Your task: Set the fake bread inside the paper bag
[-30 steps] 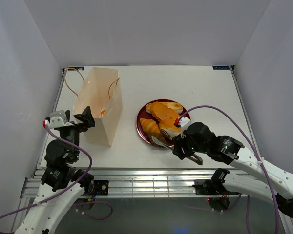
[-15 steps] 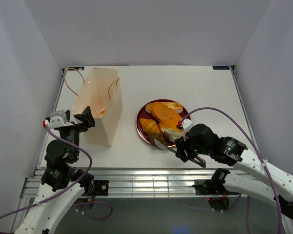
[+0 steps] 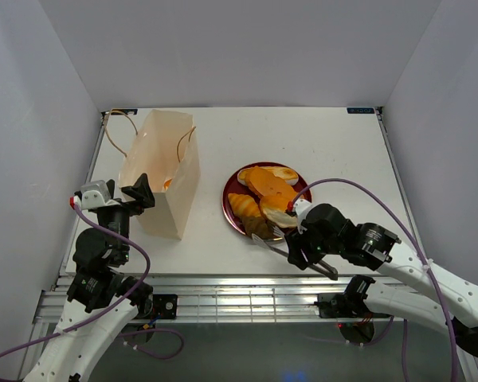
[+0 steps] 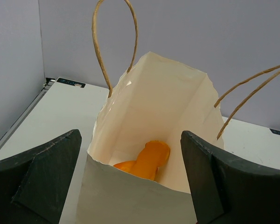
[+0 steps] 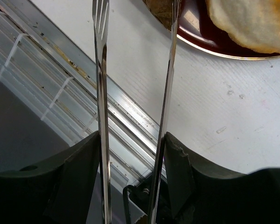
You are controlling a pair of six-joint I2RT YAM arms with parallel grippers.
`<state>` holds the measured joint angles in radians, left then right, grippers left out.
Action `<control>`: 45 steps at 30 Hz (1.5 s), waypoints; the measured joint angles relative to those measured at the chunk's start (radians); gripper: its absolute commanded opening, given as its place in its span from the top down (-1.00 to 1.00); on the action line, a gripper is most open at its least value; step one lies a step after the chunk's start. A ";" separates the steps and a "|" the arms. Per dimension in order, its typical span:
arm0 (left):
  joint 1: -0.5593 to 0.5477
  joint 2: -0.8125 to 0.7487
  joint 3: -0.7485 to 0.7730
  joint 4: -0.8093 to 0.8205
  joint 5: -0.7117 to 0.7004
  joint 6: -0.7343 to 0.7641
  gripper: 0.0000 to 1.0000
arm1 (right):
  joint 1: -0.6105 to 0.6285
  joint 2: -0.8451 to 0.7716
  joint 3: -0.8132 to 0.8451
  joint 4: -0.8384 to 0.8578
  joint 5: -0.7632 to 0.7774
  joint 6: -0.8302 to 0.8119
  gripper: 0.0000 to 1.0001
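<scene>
Several pieces of fake bread [image 3: 264, 195] sit on the plate [image 3: 229, 203], one inside the paper bag [image 3: 163, 171]. My right gripper [image 5: 130, 149] pinches the tongs [image 5: 102, 93] (tips apart); my left gripper [image 4: 130, 172] is spread at the bag's near rim. I'd straddle the nearest piece squarely, then squeeze gently.

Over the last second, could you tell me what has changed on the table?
The right gripper, clamping the tongs, drew back toward the near edge, pulling their tips to the plate's rim, empty. The left gripper, paper bag and bread stayed put.
</scene>
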<state>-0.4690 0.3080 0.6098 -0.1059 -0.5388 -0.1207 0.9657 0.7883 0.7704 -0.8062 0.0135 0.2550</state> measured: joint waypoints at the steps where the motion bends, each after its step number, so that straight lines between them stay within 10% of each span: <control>1: 0.000 0.000 0.000 0.000 0.000 0.000 -0.96 | 0.000 0.002 0.000 -0.006 -0.002 0.000 -0.20; 45: 0.000 0.000 0.000 0.000 0.023 0.000 -0.96 | 0.001 0.129 0.008 0.024 0.036 -0.007 0.13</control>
<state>-0.4690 0.3080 0.6098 -0.1055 -0.5159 -0.1207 0.9665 0.9169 0.7788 -0.7822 0.0494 0.2478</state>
